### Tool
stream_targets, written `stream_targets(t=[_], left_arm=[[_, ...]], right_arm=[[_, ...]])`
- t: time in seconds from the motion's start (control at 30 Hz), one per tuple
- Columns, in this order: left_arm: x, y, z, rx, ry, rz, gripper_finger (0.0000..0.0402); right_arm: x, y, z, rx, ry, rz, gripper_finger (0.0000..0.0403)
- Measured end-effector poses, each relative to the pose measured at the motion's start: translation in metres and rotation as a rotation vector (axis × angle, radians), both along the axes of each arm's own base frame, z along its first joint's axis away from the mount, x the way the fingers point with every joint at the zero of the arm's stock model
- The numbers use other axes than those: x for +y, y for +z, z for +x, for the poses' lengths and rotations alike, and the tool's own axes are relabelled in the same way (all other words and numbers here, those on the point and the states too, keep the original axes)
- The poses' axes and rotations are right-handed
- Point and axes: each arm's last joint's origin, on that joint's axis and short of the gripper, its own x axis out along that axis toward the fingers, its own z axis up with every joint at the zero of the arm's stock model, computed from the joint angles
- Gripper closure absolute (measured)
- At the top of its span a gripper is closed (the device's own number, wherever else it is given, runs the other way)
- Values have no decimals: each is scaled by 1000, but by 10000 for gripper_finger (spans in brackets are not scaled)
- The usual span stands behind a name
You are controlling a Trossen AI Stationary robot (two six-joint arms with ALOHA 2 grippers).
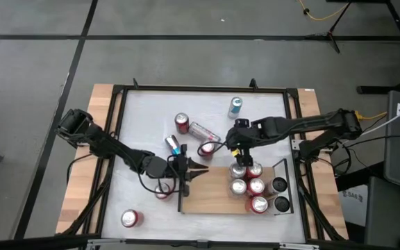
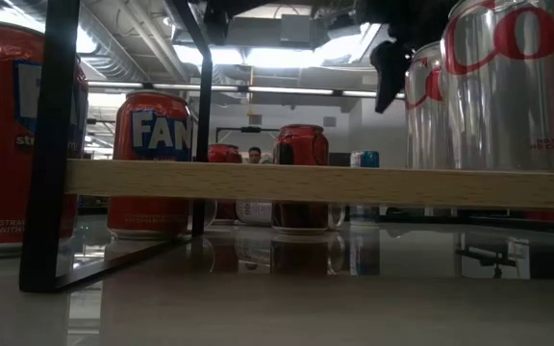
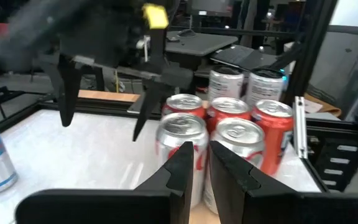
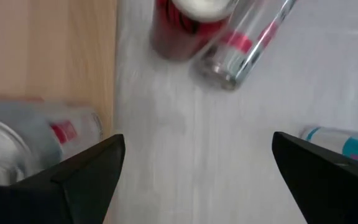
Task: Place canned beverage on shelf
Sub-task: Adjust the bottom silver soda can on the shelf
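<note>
Cans bunch at the shelf's right end, one gripper moving, one hovering

Going left to right: left gripper [image 1: 198,169] is pinched shut and empty at the shelf [image 1: 210,194] left rail, on the move. Right gripper [image 1: 236,147], fingers spread wide and holding nothing, hangs above the can cluster [image 1: 248,186] by the shelf's back edge. Loose toppled cans [image 1: 204,131] lie behind it on the table [image 1: 144,118], I think clear of its path.

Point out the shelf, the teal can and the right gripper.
shelf [image 1: 210,194]: high view, bare wood left of the cans.
teal can [image 1: 235,107]: high view, its body, upright on the tabletop.
right gripper [image 1: 237,154]: high view, midway between its open jaws.
</note>
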Motion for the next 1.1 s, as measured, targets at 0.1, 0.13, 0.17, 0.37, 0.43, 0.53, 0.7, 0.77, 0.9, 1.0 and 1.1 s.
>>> stream_targets(t=[0.1, 0.13, 0.17, 0.37, 0.43, 0.53, 0.7, 0.77, 0.9, 1.0, 1.1], left_arm=[[7, 3, 3, -28, 20, 4, 357], [10, 5, 4, -46, 29, 3, 357], [14, 7, 5, -70, 41, -3, 357], [39, 17, 13, -167, 72, -35, 334], [46, 18, 15, -180, 65, -42, 318], [57, 19, 17, -188, 59, -74, 290], [73, 19, 21, -199, 56, -99, 247], [81, 19, 21, -207, 90, -124, 235], [96, 20, 23, -221, 139, -174, 220], [104, 19, 23, -224, 160, -178, 217], [111, 23, 21, -220, 177, -171, 217]], right_arm=[[0, 13, 3, -45, 2, 4, 4], [0, 17, 4, -60, 2, 5, 4], [0, 21, 5, -74, 3, 7, 4], [1, 34, 8, -124, 3, 12, 4], [1, 34, 8, -124, 10, 9, 4], [1, 34, 7, -117, 48, -14, 4], [-3, 34, 8, -120, 83, -34, 4], [-9, 34, 10, -127, 65, -24, 4], [-27, 30, 17, -138, -23, -15, 4], [-42, 26, 22, -141, -88, 7, 4], [-55, 21, 27, -151, -137, 45, 4]])
